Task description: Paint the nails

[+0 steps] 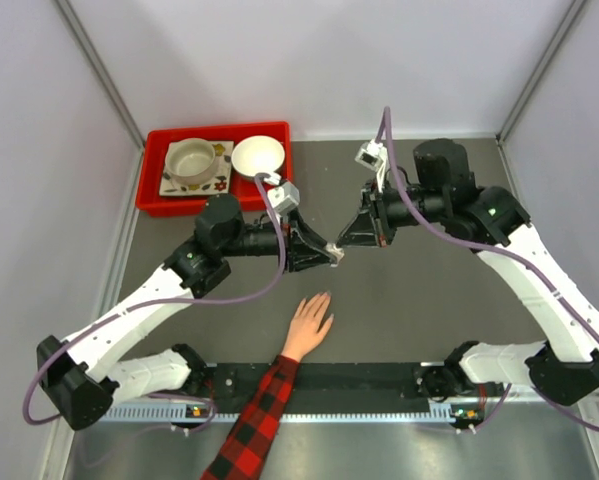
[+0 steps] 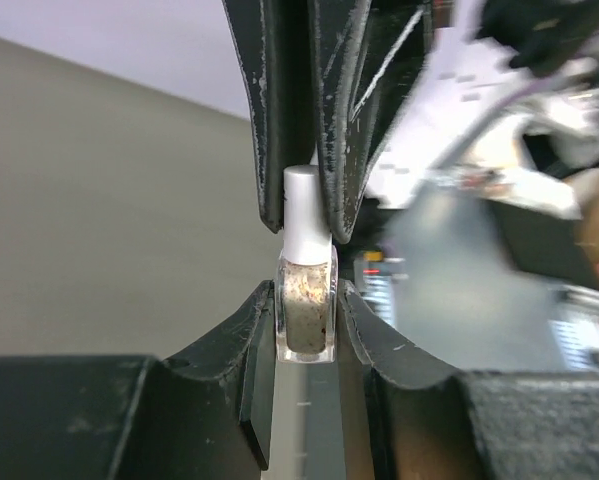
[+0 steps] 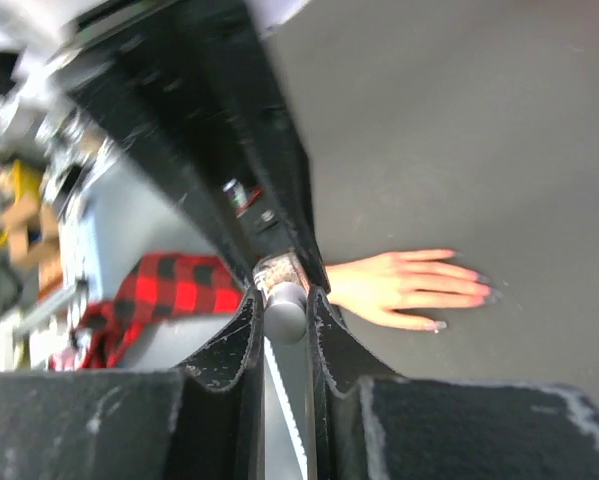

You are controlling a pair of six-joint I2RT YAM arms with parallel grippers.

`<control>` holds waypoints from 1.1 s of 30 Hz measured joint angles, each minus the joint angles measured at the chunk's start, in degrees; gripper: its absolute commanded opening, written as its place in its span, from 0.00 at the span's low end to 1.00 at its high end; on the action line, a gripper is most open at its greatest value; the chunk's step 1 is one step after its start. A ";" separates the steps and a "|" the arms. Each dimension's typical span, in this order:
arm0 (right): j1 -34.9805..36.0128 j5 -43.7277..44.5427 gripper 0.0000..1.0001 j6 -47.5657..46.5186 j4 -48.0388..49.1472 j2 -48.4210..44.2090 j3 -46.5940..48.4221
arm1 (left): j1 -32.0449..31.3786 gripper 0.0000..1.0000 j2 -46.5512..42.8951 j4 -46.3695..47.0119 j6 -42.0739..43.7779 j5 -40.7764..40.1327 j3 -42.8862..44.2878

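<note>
A small clear nail polish bottle (image 2: pixel 307 320) with a white cap (image 2: pixel 304 215) hangs between my two grippers above the table's middle (image 1: pixel 336 253). My left gripper (image 2: pixel 307 310) is shut on the glass body. My right gripper (image 3: pixel 284 305) is shut on the cap (image 3: pixel 286 310), facing the left one tip to tip. A light-skinned hand (image 1: pixel 309 325) with a red-and-black plaid sleeve (image 1: pixel 254 420) lies flat on the table below, fingers spread. Its pale nails (image 3: pixel 437 326) show at the fingertips in the right wrist view, apart from both grippers.
A red tray (image 1: pixel 214 128) stands at the back left with a white bowl (image 1: pixel 257 155) and a beige pot (image 1: pixel 191 160) on a patterned plate. Grey walls close in the table's sides and back.
</note>
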 measured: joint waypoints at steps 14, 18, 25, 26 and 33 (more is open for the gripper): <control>0.00 24.24 0.76 22.32 5.05 3.69 -5.11 | -6.62 0.00 2.34 -3.15 29.77 -31.95 -2.67; -0.37 22.16 0.97 18.34 3.54 3.34 -3.28 | -5.88 0.00 2.64 -3.43 25.51 -27.26 -0.74; -2.21 12.28 0.92 5.27 1.70 -2.32 -2.86 | -0.55 0.00 1.70 -0.83 8.85 -6.93 -4.02; -2.21 9.97 0.89 3.65 1.36 -3.21 -2.84 | 0.15 0.00 1.70 0.26 5.73 -3.98 -4.52; -2.10 -5.09 0.78 -4.00 -1.62 -2.10 -0.59 | 1.14 0.00 4.28 10.84 -13.16 13.14 -5.18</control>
